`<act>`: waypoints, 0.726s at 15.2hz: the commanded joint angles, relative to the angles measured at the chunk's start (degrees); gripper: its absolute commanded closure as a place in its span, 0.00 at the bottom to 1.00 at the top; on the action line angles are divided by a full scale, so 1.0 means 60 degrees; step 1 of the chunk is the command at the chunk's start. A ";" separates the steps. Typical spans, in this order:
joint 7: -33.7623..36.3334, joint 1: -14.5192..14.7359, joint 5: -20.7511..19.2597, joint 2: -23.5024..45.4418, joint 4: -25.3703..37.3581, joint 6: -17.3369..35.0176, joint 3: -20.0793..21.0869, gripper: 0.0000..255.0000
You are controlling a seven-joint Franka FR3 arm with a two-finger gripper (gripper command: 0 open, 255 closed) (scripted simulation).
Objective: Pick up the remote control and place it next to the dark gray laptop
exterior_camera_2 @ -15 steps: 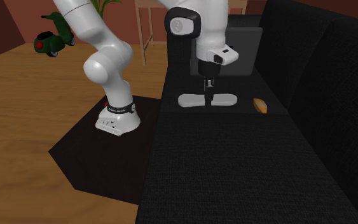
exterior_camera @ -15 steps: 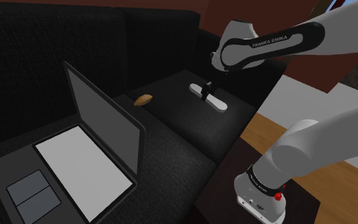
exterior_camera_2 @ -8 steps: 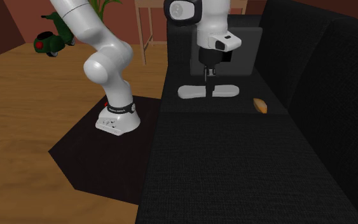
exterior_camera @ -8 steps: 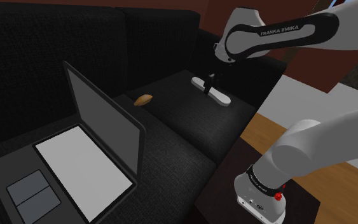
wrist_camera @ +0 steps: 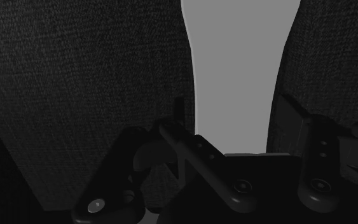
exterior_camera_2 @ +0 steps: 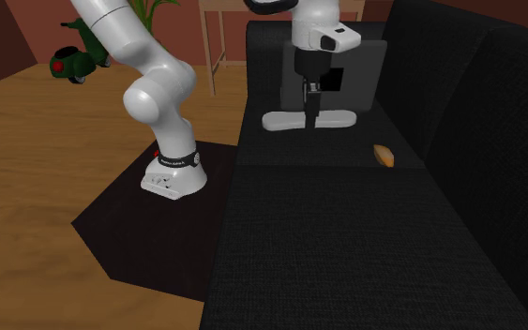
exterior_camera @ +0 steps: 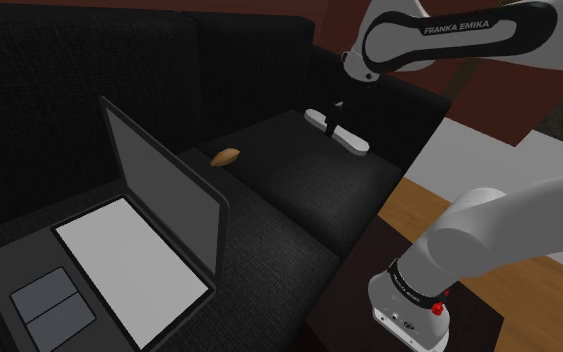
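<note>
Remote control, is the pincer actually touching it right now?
Touching. In the wrist view the pincer's two fingers press against both sides of the grey remote control's narrow middle, with no gap showing.

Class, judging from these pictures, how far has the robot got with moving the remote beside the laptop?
Done: the gripper is shut on the white remote, held above the black sofa seat. In hand: the carry. Left: crossing past the small brown object to the open dark grey laptop and setting the remote down beside it.
</note>
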 commanded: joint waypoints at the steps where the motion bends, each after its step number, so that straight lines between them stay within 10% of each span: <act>1: -0.0006 0.0000 0.0004 -0.0056 0.0224 -0.0282 0.0006 1.00; 11: -0.0009 0.0016 0.0035 -0.0196 0.1405 -0.1602 0.0049 1.00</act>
